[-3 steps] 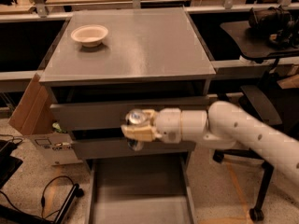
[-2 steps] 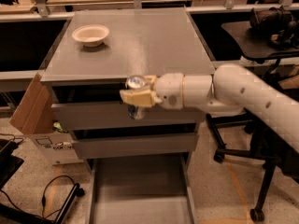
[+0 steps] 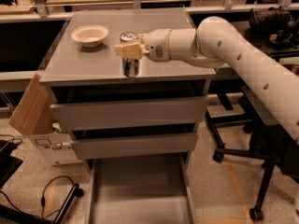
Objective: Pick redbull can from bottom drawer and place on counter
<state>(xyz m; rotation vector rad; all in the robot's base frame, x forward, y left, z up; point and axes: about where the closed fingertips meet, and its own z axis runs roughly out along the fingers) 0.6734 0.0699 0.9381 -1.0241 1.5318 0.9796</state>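
Observation:
The redbull can (image 3: 130,65) stands upright over the front part of the grey counter (image 3: 84,64), its silver top showing; I cannot tell whether its base touches the surface. My gripper (image 3: 129,50) reaches in from the right and is shut on the can's upper body with its cream fingers (image 3: 135,51). The bottom drawer (image 3: 140,190) is pulled out below, and its flat floor holds nothing in view.
A cream bowl (image 3: 89,34) sits on the counter's back left. Two upper grey drawers (image 3: 128,113) are nearly closed. A cardboard box (image 3: 29,107) leans at the cabinet's left. Dark desks and a rolling chair base (image 3: 254,171) stand to the right.
My gripper has lifted the can from in front of the drawers up to the counter top's front part.

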